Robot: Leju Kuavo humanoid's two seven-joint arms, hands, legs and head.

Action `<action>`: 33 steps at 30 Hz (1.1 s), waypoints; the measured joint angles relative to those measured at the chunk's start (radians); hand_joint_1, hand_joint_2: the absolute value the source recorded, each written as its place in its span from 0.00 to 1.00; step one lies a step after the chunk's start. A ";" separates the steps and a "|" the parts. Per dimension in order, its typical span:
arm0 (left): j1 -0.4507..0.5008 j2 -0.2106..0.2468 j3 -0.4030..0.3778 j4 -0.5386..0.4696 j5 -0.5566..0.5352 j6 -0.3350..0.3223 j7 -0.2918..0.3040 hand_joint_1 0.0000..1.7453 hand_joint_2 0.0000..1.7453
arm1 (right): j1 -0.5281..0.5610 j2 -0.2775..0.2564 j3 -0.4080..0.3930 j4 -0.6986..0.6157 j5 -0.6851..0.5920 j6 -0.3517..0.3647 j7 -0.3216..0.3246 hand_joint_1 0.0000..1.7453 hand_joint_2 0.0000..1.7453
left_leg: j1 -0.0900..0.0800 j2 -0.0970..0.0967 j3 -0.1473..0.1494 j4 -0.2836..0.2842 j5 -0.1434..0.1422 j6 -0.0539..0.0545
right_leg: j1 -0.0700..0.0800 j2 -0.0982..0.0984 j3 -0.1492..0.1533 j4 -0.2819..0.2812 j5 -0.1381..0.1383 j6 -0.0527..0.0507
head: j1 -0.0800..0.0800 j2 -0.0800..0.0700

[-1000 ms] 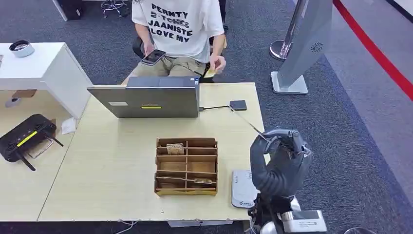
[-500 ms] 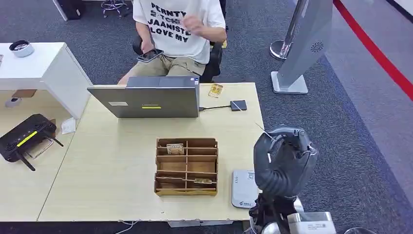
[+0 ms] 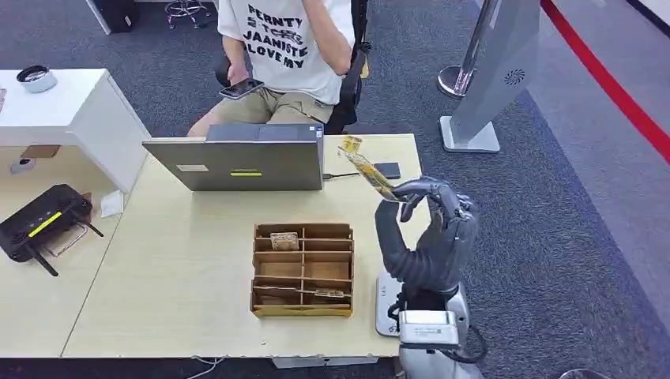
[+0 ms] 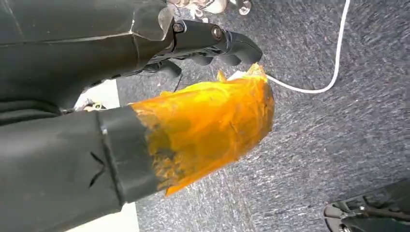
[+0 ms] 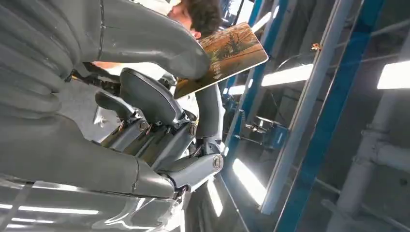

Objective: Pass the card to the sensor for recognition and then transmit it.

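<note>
The right hand (image 3: 430, 229) pinches the card (image 3: 368, 170) by one end, raised above the grey card reader (image 3: 389, 304) on the tabletop (image 3: 182, 268). That thin grip could let the card slip or twist as the hand moves. The left hand (image 4: 212, 41) hangs curled and empty.

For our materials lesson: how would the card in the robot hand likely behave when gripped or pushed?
The card looks flat and unbent where it juts past the right robot hand, so probably stiff. It seems thin, so likely light. Its glossy face may slip in a thumb-and-finger pinch.

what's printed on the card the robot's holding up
The card shows an autumn-brown tree landscape, best seen in the right wrist view, pinched by the right hand.
</note>
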 joint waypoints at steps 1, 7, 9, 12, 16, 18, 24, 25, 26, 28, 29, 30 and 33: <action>-0.001 0.000 0.000 0.000 0.000 0.000 0.001 0.02 0.00 | -0.005 0.001 0.000 0.008 0.002 0.000 0.000 1.00 1.00 | 0.000 0.000 0.000 0.000 0.000 0.000 | 0.000 0.000 0.000 0.000 0.000 0.000 | 0.000 0.000; -0.013 0.000 -0.012 0.000 -0.033 -0.019 0.004 0.02 0.00 | -0.106 0.003 0.000 0.118 0.214 0.000 0.101 1.00 1.00 | 0.000 0.001 0.000 0.000 0.000 0.000 | 0.000 0.001 0.000 0.000 0.000 0.000 | 0.000 0.000; -0.027 0.000 -0.024 0.000 -0.042 -0.028 0.011 0.02 0.00 | -0.174 0.004 -0.002 0.199 0.284 0.000 0.145 1.00 1.00 | 0.000 0.001 0.000 0.000 0.001 0.001 | 0.000 0.001 0.000 0.000 0.001 0.000 | 0.001 0.000; -0.046 0.000 -0.042 0.000 -0.056 -0.042 0.019 0.02 0.00 | -0.287 0.005 -0.002 0.337 0.408 0.001 0.211 1.00 1.00 | 0.000 0.001 0.000 0.000 0.003 0.001 | 0.000 0.001 0.000 0.000 0.003 -0.001 | 0.000 0.000; -0.059 0.000 -0.067 0.000 -0.069 -0.058 0.020 0.02 0.00 | -0.410 0.005 0.000 0.517 0.561 0.007 0.290 1.00 1.00 | 0.000 0.001 0.000 0.000 0.004 0.000 | 0.000 0.000 0.000 0.000 0.004 -0.001 | 0.000 0.000; -0.065 0.000 -0.079 0.000 -0.071 -0.061 0.021 0.02 0.00 | -0.468 0.005 0.001 0.590 0.617 0.010 0.319 1.00 1.00 | 0.000 0.001 0.000 0.000 0.004 0.000 | 0.000 0.001 -0.001 0.000 0.004 -0.001 | 0.000 0.000; -0.082 0.002 -0.112 0.000 -0.072 -0.078 0.022 0.02 0.00 | -0.681 0.000 0.045 0.905 0.893 0.019 0.408 1.00 1.00 | 0.000 0.001 -0.001 0.000 0.004 0.000 | 0.000 0.001 -0.001 0.000 0.004 -0.001 | 0.000 0.000; -0.084 0.003 -0.117 0.000 -0.072 -0.079 0.022 0.02 0.00 | -0.708 0.000 0.059 0.949 0.929 0.019 0.413 1.00 1.00 | 0.000 0.000 -0.001 0.001 0.004 0.001 | 0.000 0.000 -0.001 0.000 0.004 -0.001 | 0.000 0.000; -0.086 0.004 -0.122 0.000 -0.072 -0.079 0.022 0.02 0.00 | -0.729 0.000 0.071 0.980 0.949 0.019 0.416 1.00 1.00 | 0.000 0.000 -0.001 0.001 0.004 0.001 | 0.000 0.000 -0.001 0.000 0.004 -0.001 | 0.001 0.000; -0.087 0.005 -0.127 0.000 -0.072 -0.080 0.022 0.02 0.00 | -0.763 0.000 0.095 1.040 0.977 0.019 0.425 1.00 1.00 | 0.000 0.000 -0.001 0.001 0.004 0.001 | 0.000 0.000 -0.001 0.000 0.004 -0.001 | 0.000 0.000; -0.088 0.005 -0.127 0.000 -0.072 -0.080 0.022 0.02 0.00 | -0.774 0.000 0.104 1.062 0.982 0.019 0.428 1.00 1.00 | 0.000 0.000 -0.001 0.000 0.004 0.001 | 0.000 0.000 -0.001 0.000 0.004 -0.001 | 0.000 0.000; -0.088 0.005 -0.129 0.000 -0.072 -0.080 0.022 0.02 0.00 | -0.783 0.000 0.112 1.084 0.989 0.019 0.430 1.00 1.00 | 0.000 0.000 -0.001 0.001 0.004 0.001 | 0.000 0.000 -0.001 0.000 0.004 -0.001 | 0.000 0.000; -0.088 0.005 -0.133 0.000 -0.072 -0.080 0.022 0.02 0.00 | -0.790 0.000 0.120 1.114 0.996 0.019 0.437 0.00 1.00 | 0.000 0.000 -0.001 0.000 0.004 0.001 | 0.000 0.000 -0.001 0.000 0.004 -0.001 | 0.000 0.000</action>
